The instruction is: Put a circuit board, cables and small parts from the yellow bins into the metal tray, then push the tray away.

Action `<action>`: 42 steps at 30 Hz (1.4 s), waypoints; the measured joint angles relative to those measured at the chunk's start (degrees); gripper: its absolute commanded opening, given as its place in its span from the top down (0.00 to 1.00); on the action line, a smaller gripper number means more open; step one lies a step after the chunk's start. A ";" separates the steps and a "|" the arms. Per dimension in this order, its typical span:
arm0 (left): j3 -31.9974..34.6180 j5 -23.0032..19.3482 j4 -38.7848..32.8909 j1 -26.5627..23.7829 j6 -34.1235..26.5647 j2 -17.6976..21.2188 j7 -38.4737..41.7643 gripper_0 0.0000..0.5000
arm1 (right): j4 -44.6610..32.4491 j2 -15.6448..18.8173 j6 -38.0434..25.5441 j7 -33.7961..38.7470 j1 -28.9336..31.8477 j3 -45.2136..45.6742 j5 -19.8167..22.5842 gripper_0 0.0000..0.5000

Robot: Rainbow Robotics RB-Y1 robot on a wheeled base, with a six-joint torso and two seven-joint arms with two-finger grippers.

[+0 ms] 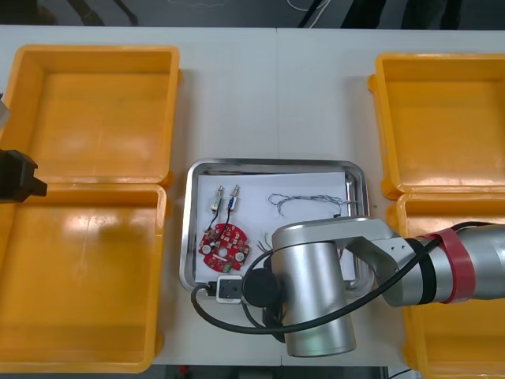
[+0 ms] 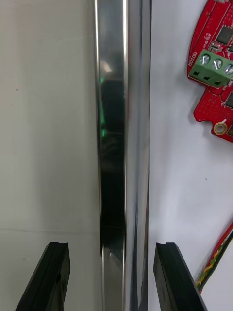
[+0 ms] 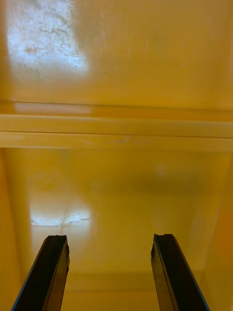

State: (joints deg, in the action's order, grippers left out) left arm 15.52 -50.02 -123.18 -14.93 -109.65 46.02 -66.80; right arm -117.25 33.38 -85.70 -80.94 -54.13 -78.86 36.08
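**Q:** What surface and setting are shown?
**A:** A light table (image 1: 268, 103), its two tops meeting at a seam, with dark floor (image 1: 237, 12) beyond the far edge. Yellow bins (image 1: 95, 50) stand in pairs at each side.

**Q:** Where do the task's things lie?
**A:** The metal tray (image 1: 187, 237), white inside, sits between the bins. It holds a round red circuit board (image 1: 224, 245) at the near left and small metal parts (image 1: 225, 197) just beyond it. A twisted blue and white cable (image 1: 304, 203) lies toward the far right, and a red and yellow cable (image 2: 216, 265) lies near the board.

**Q:** And the grippers?
**A:** The right gripper (image 2: 112, 248) has its fingers spread astride one shiny tray wall, one finger over the table and the other over the white floor. Contact cannot be told. The left gripper (image 3: 110, 240) is parked with fingers spread over the left bins, near the ridge where their rims meet.
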 measured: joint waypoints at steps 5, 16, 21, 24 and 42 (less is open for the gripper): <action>0.00 0.00 0.00 0.00 0.00 0.00 0.00 0.00 | 2.08 -0.78 0.41 0.00 0.00 0.00 -0.05 0.00; 0.00 0.00 -0.01 0.00 0.00 0.00 0.00 0.00 | 2.94 -1.63 0.60 0.00 0.00 0.00 -0.37 0.00; 0.00 0.00 -0.01 0.00 0.00 0.00 0.00 0.00 | 2.93 -1.63 0.60 0.00 0.00 0.00 -0.37 0.00; 0.00 0.00 -0.01 0.00 0.00 0.00 0.00 0.00 | 2.84 -1.59 0.59 0.00 0.00 0.00 -0.37 0.32; 0.00 0.00 -0.01 0.00 0.00 0.00 0.00 0.00 | 2.31 -1.45 0.59 0.00 -0.40 0.00 -0.33 1.00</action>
State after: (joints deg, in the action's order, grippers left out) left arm 15.52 -50.02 -123.19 -14.92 -109.65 46.02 -66.80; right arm -114.94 31.93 -85.11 -80.95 -54.52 -78.87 35.75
